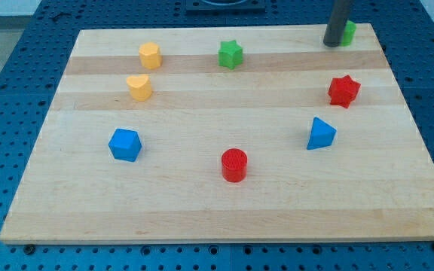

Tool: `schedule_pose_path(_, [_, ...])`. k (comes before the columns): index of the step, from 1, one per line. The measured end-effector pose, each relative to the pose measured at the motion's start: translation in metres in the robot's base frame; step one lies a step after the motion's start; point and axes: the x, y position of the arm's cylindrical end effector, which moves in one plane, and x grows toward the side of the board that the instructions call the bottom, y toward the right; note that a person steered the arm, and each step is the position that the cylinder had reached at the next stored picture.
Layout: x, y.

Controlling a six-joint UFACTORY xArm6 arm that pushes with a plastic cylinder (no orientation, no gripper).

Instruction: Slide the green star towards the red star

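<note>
The green star [230, 54] lies near the view's top, a little right of centre, on the wooden board [202, 211]. The red star [343, 91] lies at the view's right, lower than the green star. My tip [331, 44] stands at the view's top right, far to the right of the green star and above the red star. It touches or stands just left of a small green block [349, 32], which the rod partly hides; I cannot make out its shape.
A yellow hexagonal block [150, 55] and a yellow heart [139, 87] lie at the upper left. A blue cube-like block [124, 144] lies at the lower left, a red cylinder [233, 165] at bottom centre, a blue triangular block [320, 134] below the red star.
</note>
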Motion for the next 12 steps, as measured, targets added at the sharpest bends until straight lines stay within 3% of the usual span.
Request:
schedule_pose_path(3, [0.0, -0.021])
schedule_pose_path(5, [-0.001, -0.137])
schedule_pose_path(6, [-0.001, -0.137])
schedule_pose_path(9, [-0.056, -0.144])
schedule_pose_path(12, [-0.041, -0.228])
